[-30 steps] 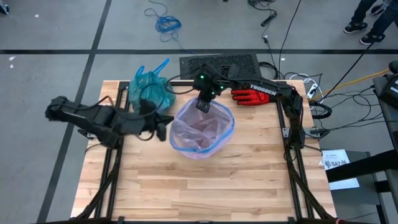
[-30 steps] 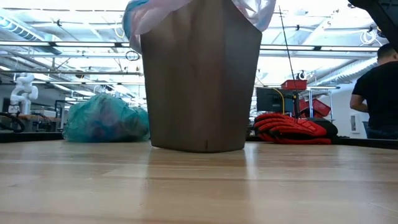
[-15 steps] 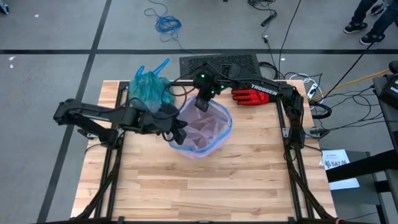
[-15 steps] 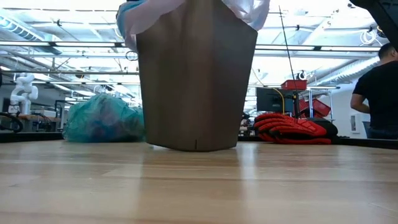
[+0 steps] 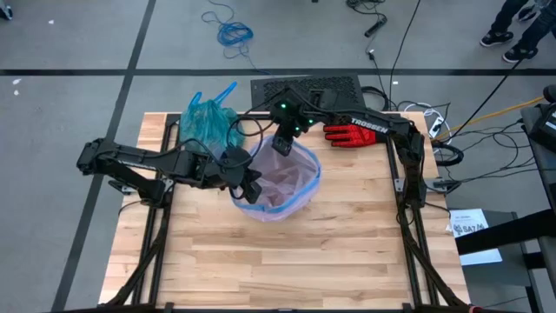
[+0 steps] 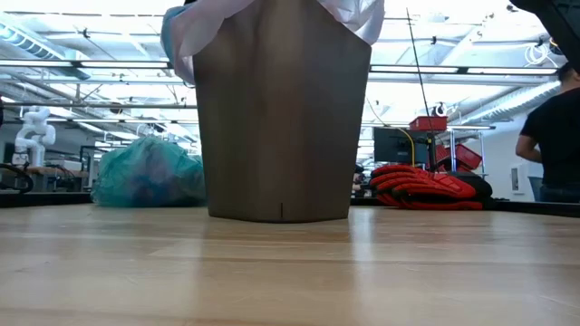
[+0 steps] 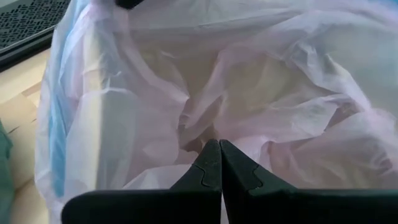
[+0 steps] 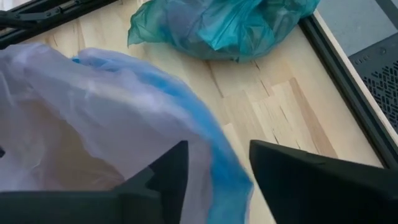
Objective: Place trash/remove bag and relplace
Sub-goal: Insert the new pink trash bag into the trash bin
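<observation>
1. My right gripper point(image 5: 283, 144) sits over the far rim of the bin point(image 6: 281, 118), which stands in the far half of the table point(image 5: 287, 261), about midway between its left and right edges. Its fingers stand parted, with the blue-edged hem of the pale pink replacement bag point(image 8: 124, 118) lying in the gap; I cannot tell whether they touch it, and I judge nothing is held.
2. My left gripper point(image 5: 252, 189) is at the bin's left rim, fingers pressed flat together, pointing down into the liner point(image 7: 249, 93). From the wrist view I see no plastic pinched between them.
3. The teal-green bag point(image 5: 208, 124) lies knotted near the table's far left corner, close beside the bin, with a bulging fill. I see no loose trash on the table.
4. A red glove point(image 5: 343, 133) lies by the far edge, right of the bin.
5. Risk: with the hem let go on the far side, it could slide back into the bin, since the thin film has little to keep it folded over the rim.
6. Risk: if my left gripper pushes down or sideways, it may drag the liner off the rim or nudge the light bin across the table.
7. Risk: a closed fingertip could snag and tear the film.
</observation>
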`<state>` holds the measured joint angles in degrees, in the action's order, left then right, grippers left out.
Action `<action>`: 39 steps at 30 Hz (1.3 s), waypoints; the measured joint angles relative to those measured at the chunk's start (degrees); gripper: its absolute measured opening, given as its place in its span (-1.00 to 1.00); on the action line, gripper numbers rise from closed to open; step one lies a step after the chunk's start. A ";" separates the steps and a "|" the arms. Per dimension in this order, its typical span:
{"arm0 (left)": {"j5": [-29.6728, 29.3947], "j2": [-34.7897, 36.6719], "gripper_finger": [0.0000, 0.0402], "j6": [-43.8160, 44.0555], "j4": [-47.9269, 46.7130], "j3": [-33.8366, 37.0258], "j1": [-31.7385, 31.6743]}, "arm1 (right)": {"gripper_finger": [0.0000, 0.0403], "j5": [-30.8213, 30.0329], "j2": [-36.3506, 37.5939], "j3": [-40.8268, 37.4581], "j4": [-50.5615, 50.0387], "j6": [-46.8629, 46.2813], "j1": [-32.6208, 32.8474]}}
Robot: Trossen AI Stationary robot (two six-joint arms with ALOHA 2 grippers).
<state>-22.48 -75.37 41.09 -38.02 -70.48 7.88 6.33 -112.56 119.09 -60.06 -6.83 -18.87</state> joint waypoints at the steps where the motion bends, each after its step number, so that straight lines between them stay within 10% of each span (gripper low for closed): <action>1: 0.00 0.00 -1.00 -0.01 -0.35 0.00 0.02 | -0.13 0.02 0.17 0.00 0.01 0.10 -0.11; 11: 0.02 0.00 -1.00 -0.01 -0.49 0.00 0.01 | 0.04 0.94 5.58 0.11 -7.02 -0.95 -1.47; 18: 0.44 0.00 -1.00 0.14 -0.73 0.00 0.00 | 0.03 16.37 12.20 0.11 -28.26 -13.23 -0.53; 39: 1.40 0.02 -1.00 -2.55 -3.47 0.02 -5.25 | -0.12 -0.90 13.01 0.09 -29.78 -47.52 12.35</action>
<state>-21.08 -75.35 38.54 -41.48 -70.46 2.63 5.43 -99.55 119.17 -89.84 -54.35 -6.51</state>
